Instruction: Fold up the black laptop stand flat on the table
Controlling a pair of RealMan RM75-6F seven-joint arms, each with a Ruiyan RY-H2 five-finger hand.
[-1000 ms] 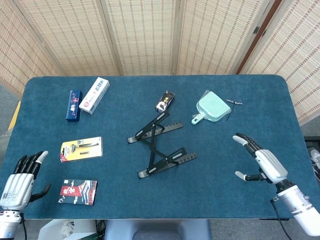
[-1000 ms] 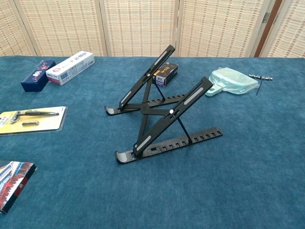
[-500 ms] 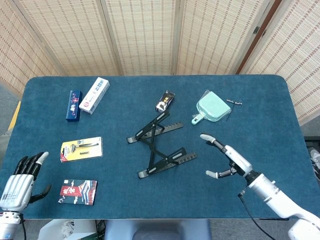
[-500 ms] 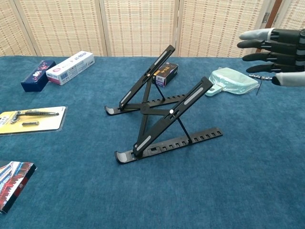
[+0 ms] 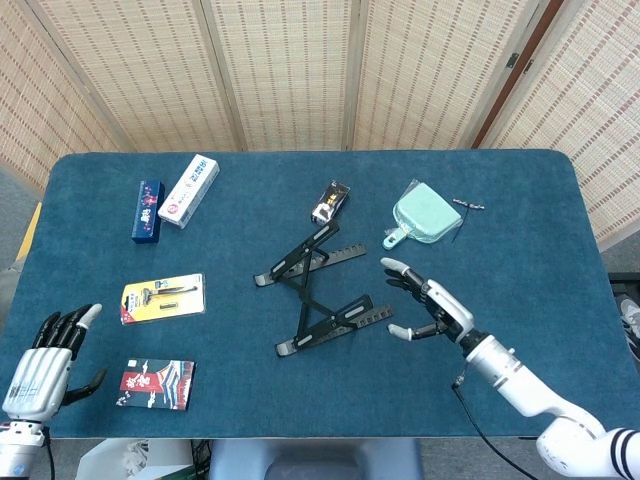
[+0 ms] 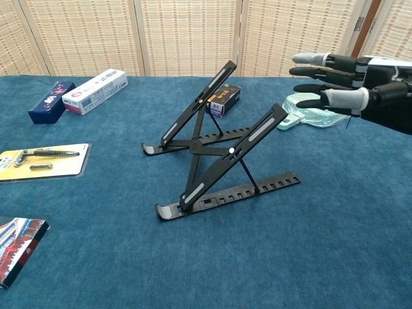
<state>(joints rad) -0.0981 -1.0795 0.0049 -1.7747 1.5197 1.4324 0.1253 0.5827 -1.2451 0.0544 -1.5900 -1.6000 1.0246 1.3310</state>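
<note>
The black laptop stand (image 5: 315, 290) (image 6: 219, 147) stands unfolded in the middle of the blue table, its two slanted arms raised on props above two notched base rails. My right hand (image 5: 425, 305) (image 6: 335, 80) hovers just right of the stand's upper ends with fingers spread, holding nothing and touching nothing. My left hand (image 5: 42, 362) hovers over the table's near left corner, fingers apart and empty; the chest view does not show it.
A mint dustpan (image 5: 424, 215) and a small corkscrew (image 5: 468, 204) lie behind my right hand. A small black box (image 5: 331, 201) sits behind the stand. On the left lie a white box (image 5: 189, 189), a navy box (image 5: 148, 210), a yellow carded tool (image 5: 162, 297) and a dark packet (image 5: 156, 384).
My right hand has swept left from the table's right side to just beside the stand, fingers still spread. The left hand has barely moved. The stand is unchanged.
</note>
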